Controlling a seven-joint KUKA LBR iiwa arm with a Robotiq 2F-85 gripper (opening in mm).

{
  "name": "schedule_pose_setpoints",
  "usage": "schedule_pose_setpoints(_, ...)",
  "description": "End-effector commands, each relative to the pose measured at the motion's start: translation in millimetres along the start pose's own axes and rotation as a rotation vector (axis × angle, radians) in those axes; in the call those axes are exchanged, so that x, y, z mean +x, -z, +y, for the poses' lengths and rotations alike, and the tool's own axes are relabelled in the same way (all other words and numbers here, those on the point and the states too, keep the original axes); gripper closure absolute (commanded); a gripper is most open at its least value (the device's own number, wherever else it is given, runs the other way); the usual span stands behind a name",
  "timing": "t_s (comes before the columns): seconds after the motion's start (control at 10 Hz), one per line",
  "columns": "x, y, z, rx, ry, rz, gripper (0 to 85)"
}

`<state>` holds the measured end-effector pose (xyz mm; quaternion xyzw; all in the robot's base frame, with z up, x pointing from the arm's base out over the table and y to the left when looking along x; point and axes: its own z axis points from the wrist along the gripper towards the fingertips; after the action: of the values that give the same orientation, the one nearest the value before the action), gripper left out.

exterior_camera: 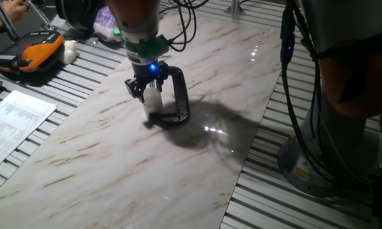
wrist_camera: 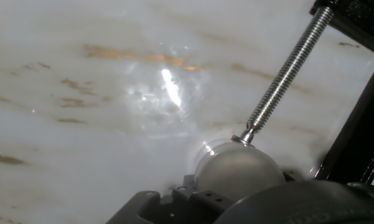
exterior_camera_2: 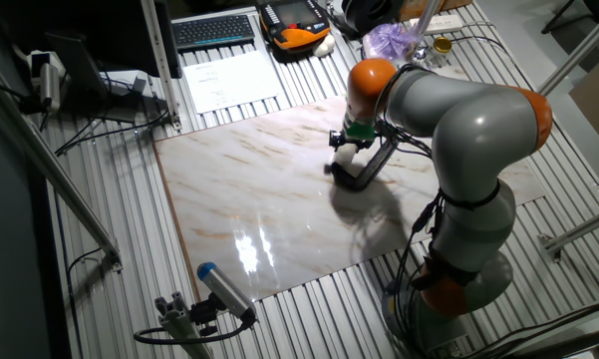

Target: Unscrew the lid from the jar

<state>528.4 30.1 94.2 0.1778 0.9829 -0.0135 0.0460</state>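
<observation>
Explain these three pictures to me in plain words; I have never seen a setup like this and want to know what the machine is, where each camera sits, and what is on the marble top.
The machine is a single robot arm, grey with orange joints, ending in a two-fingered hand. Two pictures come from fixed cameras that look at the table from different sides. The third comes from a camera on the hand itself, looking down along the fingers.

On the marble-patterned tabletop lies a black C-clamp with a metal screw. The screw's tip presses against the small whitish jar, so the clamp appears to hold the jar in place. In the hand view you look down on its round, frosted lid.

The hand sits low over the jar, fingers on either side of it. They already grip it.
</observation>
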Motion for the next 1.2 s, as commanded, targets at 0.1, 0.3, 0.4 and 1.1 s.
schedule_pose_setpoints(0.1, 0.2, -0.1, 0.2, -0.005, 0.046, -0.015, 34.0)
schedule_pose_setpoints(0.3, 0.0, -0.9, 0.4, -0.021, 0.1, -0.02, 34.0)
schedule_pose_setpoints(0.4, -0.1, -1.1, 0.5, -0.026, 0.127, -0.023, 34.0)
schedule_pose_setpoints(1.1, 0.1, -0.8, 0.7, -0.053, 0.285, -0.075, 34.0)
